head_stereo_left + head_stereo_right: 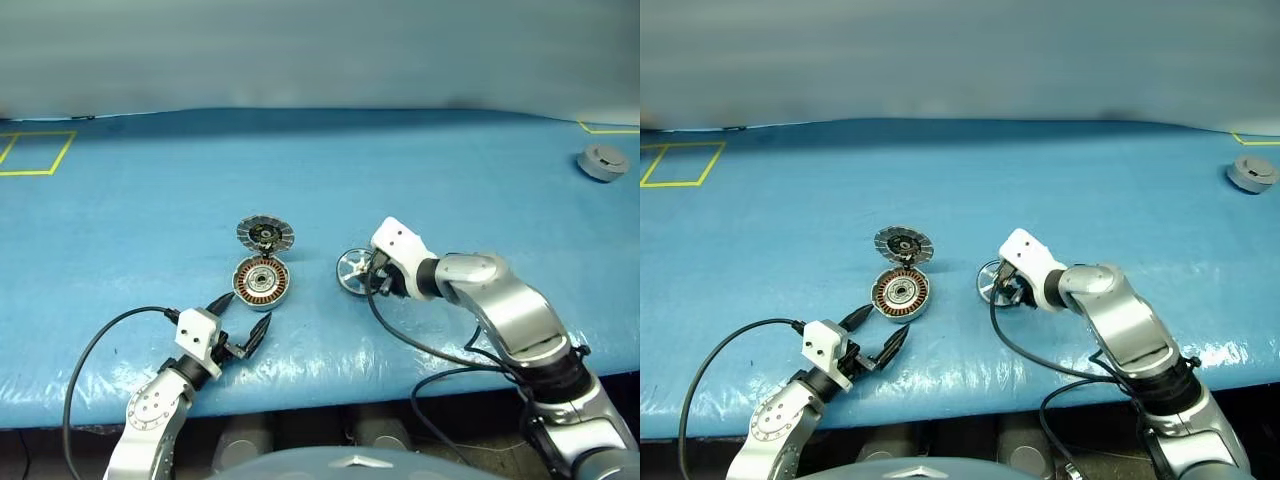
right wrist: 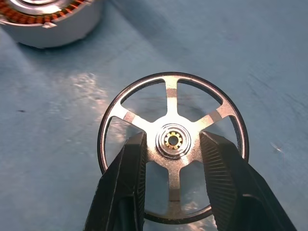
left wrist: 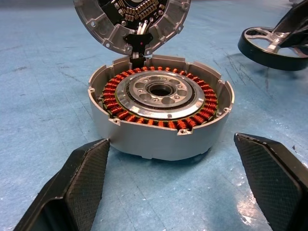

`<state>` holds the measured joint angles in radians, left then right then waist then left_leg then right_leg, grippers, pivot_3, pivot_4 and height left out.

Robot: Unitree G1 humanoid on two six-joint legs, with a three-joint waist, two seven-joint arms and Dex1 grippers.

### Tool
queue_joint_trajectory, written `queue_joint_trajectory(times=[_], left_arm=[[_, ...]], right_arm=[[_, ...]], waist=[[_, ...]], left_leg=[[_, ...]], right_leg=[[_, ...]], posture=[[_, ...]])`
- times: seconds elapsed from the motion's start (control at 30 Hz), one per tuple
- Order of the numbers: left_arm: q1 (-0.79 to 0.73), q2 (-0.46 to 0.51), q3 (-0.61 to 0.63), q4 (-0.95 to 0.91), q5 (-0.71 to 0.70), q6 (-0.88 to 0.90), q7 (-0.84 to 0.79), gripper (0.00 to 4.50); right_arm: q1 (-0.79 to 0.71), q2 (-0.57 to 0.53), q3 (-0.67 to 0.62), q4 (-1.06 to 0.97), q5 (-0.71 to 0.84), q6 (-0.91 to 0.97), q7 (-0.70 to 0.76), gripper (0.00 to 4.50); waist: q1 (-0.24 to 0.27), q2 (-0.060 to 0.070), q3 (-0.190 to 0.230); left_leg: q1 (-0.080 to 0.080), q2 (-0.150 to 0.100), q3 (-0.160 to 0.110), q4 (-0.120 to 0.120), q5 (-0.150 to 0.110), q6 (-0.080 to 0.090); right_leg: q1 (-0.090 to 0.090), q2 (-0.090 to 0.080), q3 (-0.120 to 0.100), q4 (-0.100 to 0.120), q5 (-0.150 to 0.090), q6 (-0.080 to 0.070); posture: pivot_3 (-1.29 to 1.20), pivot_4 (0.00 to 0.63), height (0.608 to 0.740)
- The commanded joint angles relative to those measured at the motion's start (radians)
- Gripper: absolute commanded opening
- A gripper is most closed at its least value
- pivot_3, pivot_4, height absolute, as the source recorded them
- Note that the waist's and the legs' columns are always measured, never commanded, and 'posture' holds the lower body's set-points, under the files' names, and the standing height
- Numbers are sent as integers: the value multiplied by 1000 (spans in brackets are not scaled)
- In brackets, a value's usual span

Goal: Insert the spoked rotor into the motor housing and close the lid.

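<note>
The step in hand is judged to be the pick-up of the spoked rotor, a flat, shiny silver metal wheel with a thin dark-edged rim, six flat spokes and a small round hub with a brass-coloured toothed centre. It is seen just to the right of the motor housing, apart from it, just above the blue, slightly crinkled plastic-covered surface. The right gripper has its ribbed black fingers part-closed on either side of the hub, holding the wheel.

The housing, a short round cup of matt grey metal, shows a ring of glossy copper-orange windings around a polished silver hub. The lid, a grey disc with radial segments, is hinged up behind it. The left gripper is held wide open, its textured fingers just in front of the housing without touching it.

Next, the wheel would have to be carried over the housing, centred on the hub and lowered level.
</note>
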<state>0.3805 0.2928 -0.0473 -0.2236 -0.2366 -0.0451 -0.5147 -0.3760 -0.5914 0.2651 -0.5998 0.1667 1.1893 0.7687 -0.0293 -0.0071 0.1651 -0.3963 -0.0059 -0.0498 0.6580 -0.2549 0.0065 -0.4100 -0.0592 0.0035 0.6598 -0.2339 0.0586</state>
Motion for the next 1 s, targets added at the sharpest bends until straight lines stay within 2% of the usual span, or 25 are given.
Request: queue_joint_trajectory(times=[0.03, 0.17, 0.3, 0.47, 0.67, 1.0], left_arm=[[0, 11, 9, -23, -5, 1, -7, 4500], [-4, 13, 12, -25, -7, 5, -10, 4500], [-6, 13, 14, -29, -7, 9, -12, 4500], [-9, 16, 15, -33, -7, 15, -13, 4500], [-9, 17, 17, -37, -10, 20, -12, 4500], [-9, 14, 14, -40, -6, 16, -9, 4500]], right_arm=[[2, 27, -55, -169, 145, 39, 46, 1331], [3, 129, -101, -223, 264, 6, 33, 1331], [10, 213, -4, -158, 201, -126, -86, 1331], [9, 293, 132, -7, 129, -265, -168, 1331], [-33, 353, 216, 144, 71, -384, -192, 1331], [-82, 386, 249, 295, 19, -480, -187, 1331]], waist=[[3, 0, 0], [6, -2, 1], [7, -2, 1], [4, -2, 1], [4, -2, 1], [3, -2, 1]], left_leg=[[0, 0, 0, 1, 0, 0], [-1, 0, 0, 2, 0, 0], [-1, 0, 0, 2, 0, 0], [-1, 0, 0, 2, 0, 0], [-1, -1, 0, 2, 0, 0], [-1, -1, -1, 2, 0, 0]], right_leg=[[0, 0, 0, 0, 0, 0], [1, 0, 0, 0, 0, 1], [1, -1, 0, 0, 1, 2], [0, 0, 0, 0, 3, -3], [0, -1, 0, 0, 3, -4], [0, 0, 0, 0, 4, -4]], posture=[[0, 150, 740], [0, 150, 740], [0, 150, 740], [0, 150, 740], [0, 150, 740], [0, 150, 740]])
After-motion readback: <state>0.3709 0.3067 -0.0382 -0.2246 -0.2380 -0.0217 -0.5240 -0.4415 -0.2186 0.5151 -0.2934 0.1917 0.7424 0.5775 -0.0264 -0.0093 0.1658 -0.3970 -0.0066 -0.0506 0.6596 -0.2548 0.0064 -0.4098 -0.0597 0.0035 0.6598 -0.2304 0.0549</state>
